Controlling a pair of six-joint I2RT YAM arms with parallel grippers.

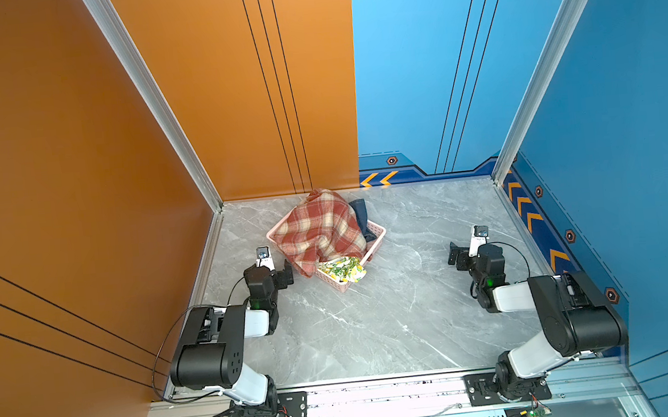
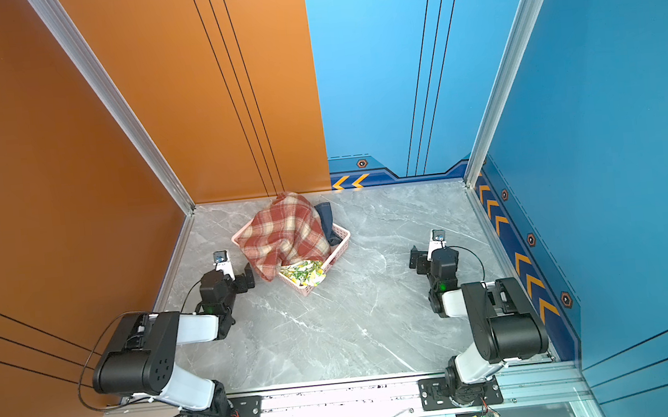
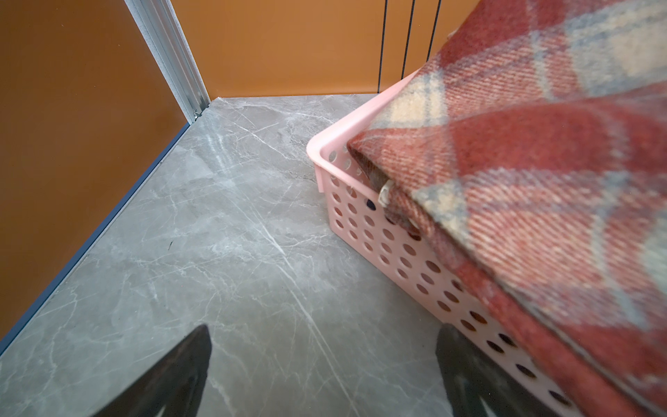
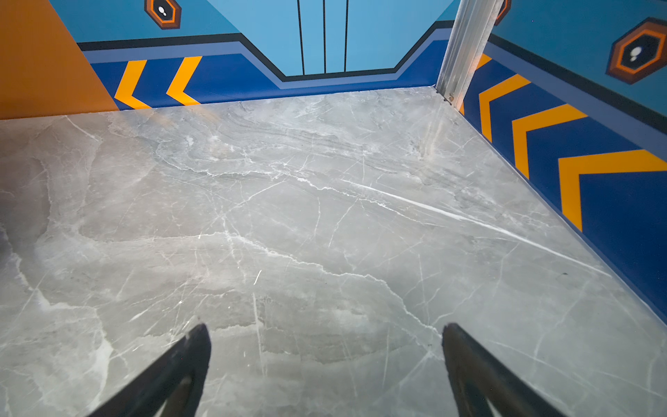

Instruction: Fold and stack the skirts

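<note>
The plaid skirt (image 1: 317, 230) looks thick, soft and floppy; its edge overhanging the basket (image 3: 335, 134) likely suits a pinch. The left gripper (image 3: 322, 337) and right gripper (image 4: 326, 334) both gape wide, holding nothing.

Just beside the black left gripper (image 3: 323, 332), the basket (image 3: 361, 231) was pale pink with round holes. The woolly skirt (image 3: 523, 180) over it was rust-red and cream plaid with faint blue lines; the print skirt (image 1: 342, 269) white with yellow lemons and green leaves; the denim skirt (image 1: 361, 215) dark blue. Beneath the black right gripper (image 4: 325, 328), the table (image 4: 325, 216) was grey marble, white-veined.
</note>
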